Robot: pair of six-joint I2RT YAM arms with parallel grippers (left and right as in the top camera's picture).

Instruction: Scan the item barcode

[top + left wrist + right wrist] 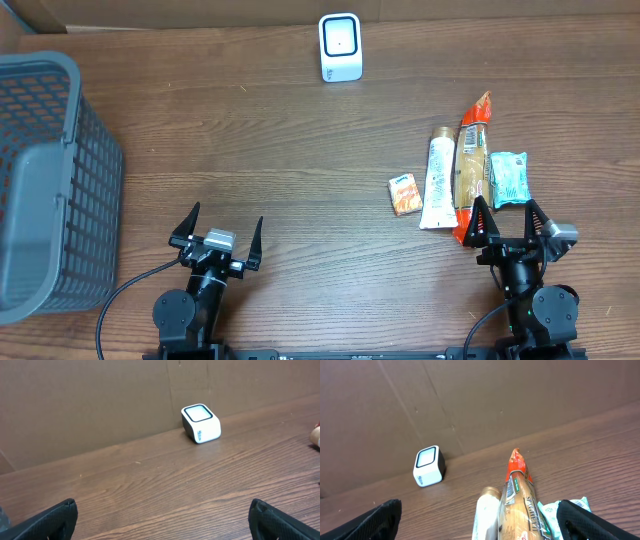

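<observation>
A brown wood-grain desk (300,150) is carrying everything, and a grey plastic mesh basket (100,200) is standing at its left edge. Along the near edge the left end effector (227,218) and the right end effector (504,208) are both holding their jaws spread wide, gripping nothing. The items to scan are lying in a row toward the right edge, just beyond the right end effector. The longest is an orange-and-tan snack packet (470,160). A white tube with a tan cap (438,185) is pressing against its left side, and a teal plastic pouch (508,178) is lying on its right. A small orange carton box (404,193) is sitting just left of the tube. A white cube-shaped scanner with a dark-rimmed window (340,46) is standing at the far edge, near its middle. The packet and tube are lying with their long axes running from near edge to far edge, roughly along the right arm's reach. The right arm is looking much the nearer, likely needing to close across an item's narrow width. The left arm is sitting well apart from them.
</observation>
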